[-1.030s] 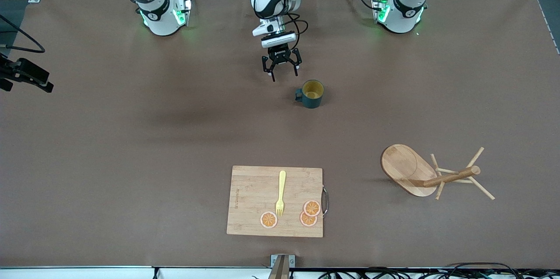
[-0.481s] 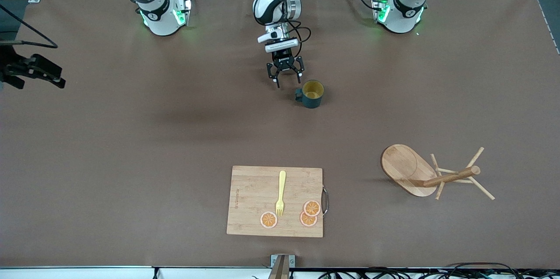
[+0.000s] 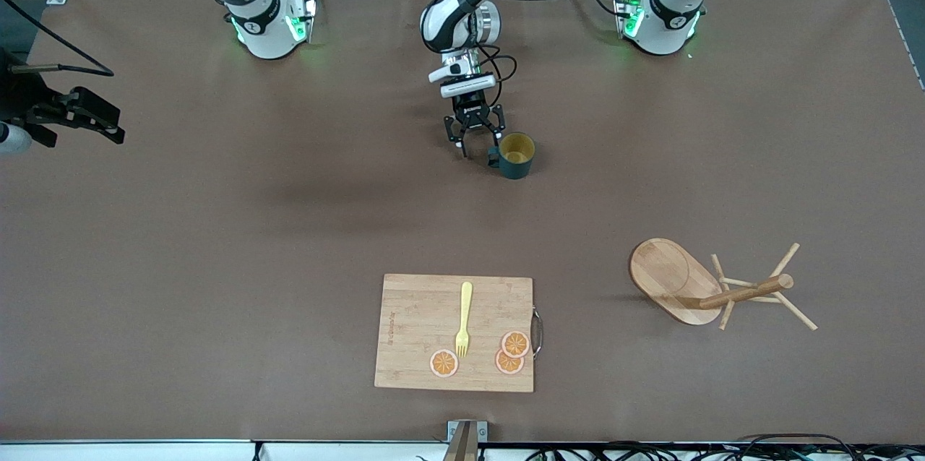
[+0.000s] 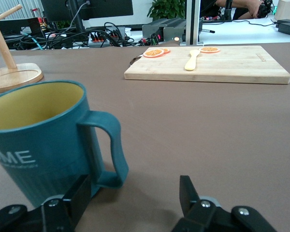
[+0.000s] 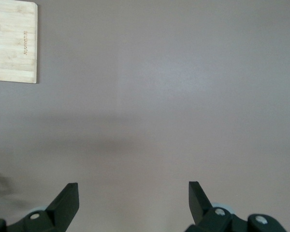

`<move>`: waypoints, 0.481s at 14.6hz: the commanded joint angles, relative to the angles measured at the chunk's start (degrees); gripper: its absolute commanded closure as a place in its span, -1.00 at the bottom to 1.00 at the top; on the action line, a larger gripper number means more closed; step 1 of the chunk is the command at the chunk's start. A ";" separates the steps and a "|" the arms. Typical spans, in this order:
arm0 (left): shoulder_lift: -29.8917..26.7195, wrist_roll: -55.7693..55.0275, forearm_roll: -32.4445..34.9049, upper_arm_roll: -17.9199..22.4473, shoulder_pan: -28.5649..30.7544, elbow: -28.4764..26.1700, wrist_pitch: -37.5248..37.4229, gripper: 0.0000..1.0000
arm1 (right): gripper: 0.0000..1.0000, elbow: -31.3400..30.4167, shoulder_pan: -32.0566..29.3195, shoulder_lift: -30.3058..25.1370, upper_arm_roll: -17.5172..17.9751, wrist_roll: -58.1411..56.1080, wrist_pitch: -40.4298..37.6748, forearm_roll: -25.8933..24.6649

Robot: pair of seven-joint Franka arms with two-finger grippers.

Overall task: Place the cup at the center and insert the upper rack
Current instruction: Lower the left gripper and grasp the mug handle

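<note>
1. The cup, a dark teal mug with a yellowish inside, is standing upright on the brown table, between the two arm bases and farther from the front camera than the cutting board. Its handle is pointing toward the right arm's end of the table.
2. The left gripper is sitting low just beside that handle with its jaws spread open. In the left wrist view one finger is lying against the cup's wall while the handle is sitting in the gap.
3. To grip well, I judge the jaws should be closing squarely on the handle, slowly, so the cup is not tipping.
4. The upper rack, a wooden mug tree, is standing upright on its base toward the left arm's end.
5. The right gripper is waiting with open jaws over bare table.
</note>
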 commanded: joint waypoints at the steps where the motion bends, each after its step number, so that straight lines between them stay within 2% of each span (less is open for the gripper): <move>1: 1.73 2.03 1.11 0.08 -0.17 3.12 -0.45 -0.61 | -1.00 -0.89 -0.35 -1.01 0.02 -0.36 1.02 -0.62; 5: 2.00 2.39 3.04 0.78 0.00 3.31 -0.02 -0.56 | -1.00 -1.85 -0.26 -1.01 -0.25 -0.45 1.98 -1.15; 7: 2.00 2.39 3.22 1.23 0.00 3.30 0.07 -0.55 | -1.00 -2.64 -0.09 -1.01 -0.16 -0.27 5.05 -1.15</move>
